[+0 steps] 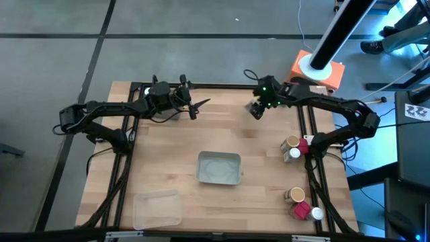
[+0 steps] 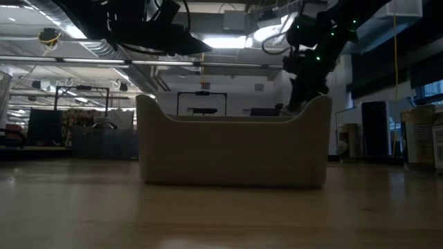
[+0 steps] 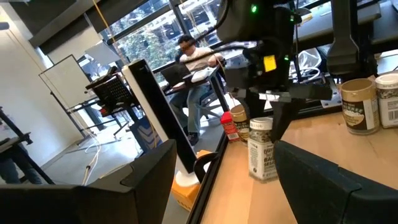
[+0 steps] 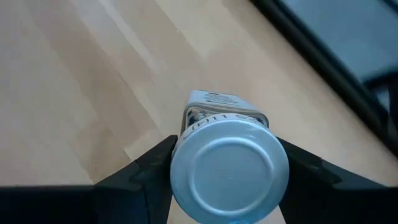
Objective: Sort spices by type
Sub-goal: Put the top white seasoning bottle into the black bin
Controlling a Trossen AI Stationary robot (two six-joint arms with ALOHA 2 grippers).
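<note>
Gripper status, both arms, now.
Left gripper: open, empty.
Right gripper: shut on a white-capped glass spice jar.

A grey tray (image 1: 219, 168) sits mid-table, spice jars (image 1: 291, 149) to its right.

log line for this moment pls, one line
right gripper: shut on white-capped jar, lifted over table's far side | left gripper: open, empty, far left | grey tray: centre

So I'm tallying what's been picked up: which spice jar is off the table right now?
The white-capped jar clamped in the right gripper, held above the table's far side. The other jars stand in two clusters along the right edge.
</note>
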